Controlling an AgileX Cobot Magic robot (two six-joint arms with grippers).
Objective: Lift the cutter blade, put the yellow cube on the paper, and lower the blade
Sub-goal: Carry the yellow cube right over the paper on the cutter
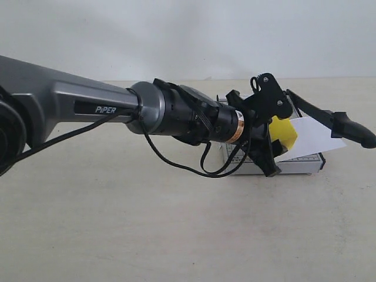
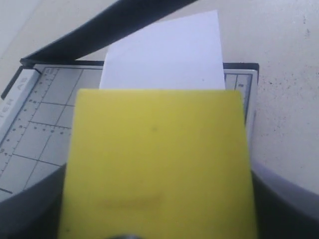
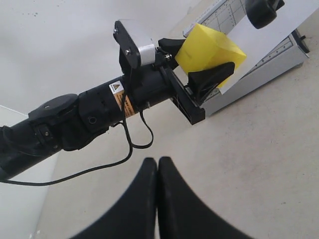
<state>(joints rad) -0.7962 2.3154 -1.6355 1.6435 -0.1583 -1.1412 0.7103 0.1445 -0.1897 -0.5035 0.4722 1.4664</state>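
Presently, my holdings run left to right across the exterior view, each placed against the grey trimmer base (image 1: pixel 305 163).

1. My left arm (image 1: pixel 88 106): grey casing, black wrist, loose black cable. It reaches toward the base from the side away from the handle.
2. My left gripper (image 3: pixel 204 57): black fingers set moderately wide, clamped on opposite faces of the yellow cube (image 1: pixel 286 134). The cube is matte, bright, sharp-edged and solid-looking. It hangs over the base, above the near part of the paper. Whether its underside touches the sheet I cannot tell.
3. The paper (image 1: pixel 314 136): thin, plain white, rectangular, lying on the base and running past one of its edges.
4. The base itself: flat and grey, printed with grid lines and a ruler scale, resting on the pale table (image 1: pixel 176 235).
5. The cutter blade (image 1: pixel 314 111): long, thin and black, raised clear of the base. Its long axis runs from the hinge at a corner of the base out to the thick rounded handle (image 1: pixel 355 132), which stands beyond the base.
6. My right gripper (image 3: pixel 158 167): smooth black fingers pressed together, holding nothing, well apart from the base.

Governing relation: the paper lies directly below the cube. I judge the coming move to be a short descent and release by my left arm, the nearer one. Lowering the blade would then suit my free right gripper.
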